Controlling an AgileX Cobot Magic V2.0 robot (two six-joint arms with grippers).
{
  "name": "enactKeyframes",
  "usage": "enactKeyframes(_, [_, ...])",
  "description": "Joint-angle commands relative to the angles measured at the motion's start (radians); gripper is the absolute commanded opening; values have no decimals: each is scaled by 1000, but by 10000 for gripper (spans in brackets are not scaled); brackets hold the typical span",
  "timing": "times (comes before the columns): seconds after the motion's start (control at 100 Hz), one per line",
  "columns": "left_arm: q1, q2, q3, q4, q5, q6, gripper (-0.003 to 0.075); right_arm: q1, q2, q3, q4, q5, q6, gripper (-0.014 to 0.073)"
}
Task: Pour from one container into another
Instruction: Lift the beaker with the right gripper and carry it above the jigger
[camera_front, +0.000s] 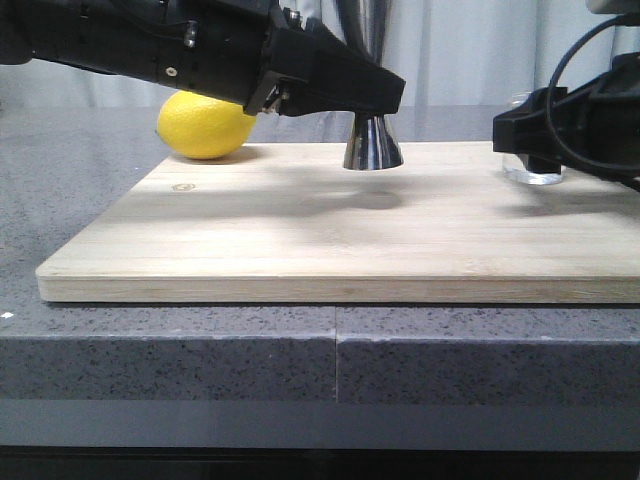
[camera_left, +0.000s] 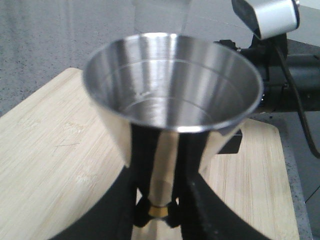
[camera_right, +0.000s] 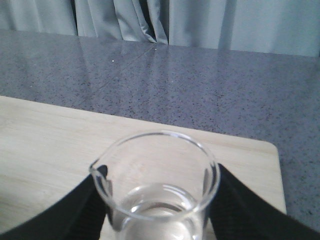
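Glass beaker (camera_right: 157, 187), small and clear with a pour lip, stands upright on the wooden cutting board (camera_front: 330, 235) near the board's 3 o'clock edge in the front view. The right gripper (camera_right: 159, 210) is part open around it, 1 black finger (camera_right: 75, 210) on each side. Clear liquid sits in its lower part.

Steel jigger (camera_front: 372, 145), an hourglass of 2 cones joined by a thin gold band (camera_left: 160, 211), is upright toward the board's 12 o'clock edge, its base resting on or just above the wood; I cannot tell which. The left gripper (camera_left: 159, 212) is closed on its narrow waist at the gold band. Its open top cone (camera_left: 172, 80) looks shiny and holds no liquid I can see.

A yellow lemon (camera_front: 205, 125) lies at about 10 o'clock, at the board's far edge. The board rests on a grey speckled counter (camera_front: 200, 350).
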Motion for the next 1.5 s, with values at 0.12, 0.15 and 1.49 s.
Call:
enactKeyframes(0.12, [3,-58,-32,-42,66,-15,-13,-7,-27,-32,-7,-50,-6,382])
enactKeyframes(0.15, [3,-58,-32,-42,66,-14,-13,-7,-27,-32,-7,-47,-6,382])
enactKeyframes(1.49, [3,-58,-32,-42,66,-18,-13,-7,-27,-32,-10,-23,-6,325])
